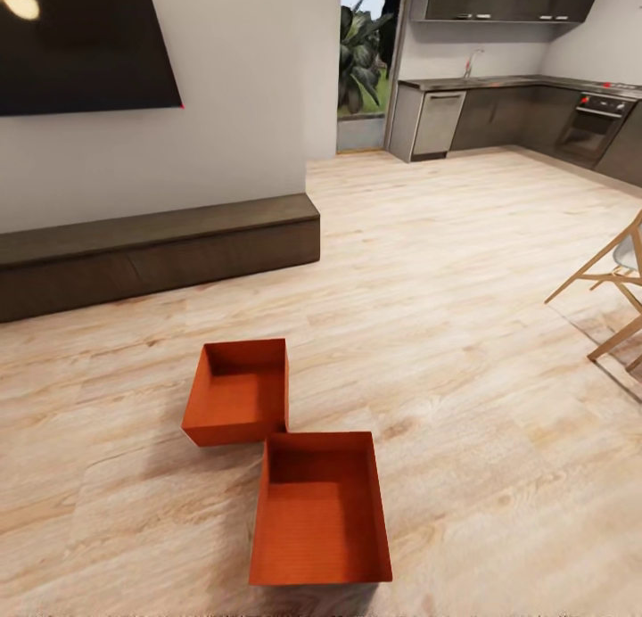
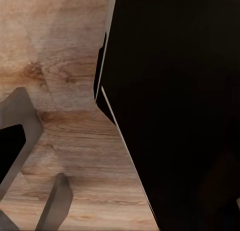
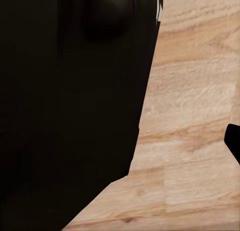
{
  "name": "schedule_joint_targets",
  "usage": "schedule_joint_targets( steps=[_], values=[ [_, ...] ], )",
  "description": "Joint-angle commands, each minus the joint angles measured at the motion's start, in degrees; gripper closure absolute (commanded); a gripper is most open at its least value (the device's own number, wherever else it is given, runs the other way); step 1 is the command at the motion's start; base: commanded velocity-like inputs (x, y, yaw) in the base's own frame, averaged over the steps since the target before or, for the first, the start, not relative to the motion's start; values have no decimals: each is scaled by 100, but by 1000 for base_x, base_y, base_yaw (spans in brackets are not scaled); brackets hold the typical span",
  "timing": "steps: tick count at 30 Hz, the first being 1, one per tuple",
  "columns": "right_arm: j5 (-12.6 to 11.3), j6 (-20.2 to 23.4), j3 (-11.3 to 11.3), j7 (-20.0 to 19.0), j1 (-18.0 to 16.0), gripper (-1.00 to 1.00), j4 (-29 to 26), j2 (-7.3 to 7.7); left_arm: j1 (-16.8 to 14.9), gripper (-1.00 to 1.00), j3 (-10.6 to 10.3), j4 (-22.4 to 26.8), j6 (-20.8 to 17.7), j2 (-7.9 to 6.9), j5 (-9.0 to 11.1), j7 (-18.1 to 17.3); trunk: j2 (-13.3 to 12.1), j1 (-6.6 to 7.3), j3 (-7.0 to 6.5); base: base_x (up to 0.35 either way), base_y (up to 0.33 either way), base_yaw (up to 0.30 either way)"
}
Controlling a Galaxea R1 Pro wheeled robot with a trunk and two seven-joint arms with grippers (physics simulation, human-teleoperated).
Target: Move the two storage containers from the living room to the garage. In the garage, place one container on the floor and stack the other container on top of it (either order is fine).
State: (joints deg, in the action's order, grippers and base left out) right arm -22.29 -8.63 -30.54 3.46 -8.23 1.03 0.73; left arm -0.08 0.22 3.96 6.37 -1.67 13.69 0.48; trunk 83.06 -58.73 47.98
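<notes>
Two alike orange-red topless storage containers sit on the light wood-plank floor of the living room. The nearer container (image 1: 319, 510) lies just in front of me, and the farther container (image 1: 239, 390) touches its far left corner. Both are upright and empty. In the left wrist view my left gripper (image 2: 37, 163) hangs over bare planks, its grey fingers (image 2: 22, 122) apart with nothing between them, beside my dark body (image 2: 180, 111). In the right wrist view only a dark tip (image 3: 233, 141) shows at the frame's edge, next to my dark body (image 3: 70, 106).
A long low dark-brown cabinet (image 1: 152, 247) runs along the white wall under a big black TV screen (image 1: 85, 42). A wooden chair (image 1: 615, 283) stands at the right. A kitchen counter (image 1: 508, 109) and a doorway with plants (image 1: 361, 60) lie beyond.
</notes>
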Motion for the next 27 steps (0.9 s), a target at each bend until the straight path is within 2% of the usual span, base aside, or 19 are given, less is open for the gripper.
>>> schedule_joint_targets(
  steps=[1, 15, 27],
  values=[
    [-46, -25, -48, 5, -4, -100, 11, -2, -1, -100, -2, 0, 14, 0, 20, 3, 2, 0, 12, 0, 0, 0],
    [-38, -25, -54, 5, -4, -100, 11, -2, -1, -100, -3, 0, 14, 0, 20, 4, 2, 0, 122, 0, 0, 0],
    [-33, -21, -57, 0, -4, -100, 11, -2, -1, -100, -3, 0, 14, 0, 20, 2, 2, 0, 139, 0, 0, 0]
  ],
)
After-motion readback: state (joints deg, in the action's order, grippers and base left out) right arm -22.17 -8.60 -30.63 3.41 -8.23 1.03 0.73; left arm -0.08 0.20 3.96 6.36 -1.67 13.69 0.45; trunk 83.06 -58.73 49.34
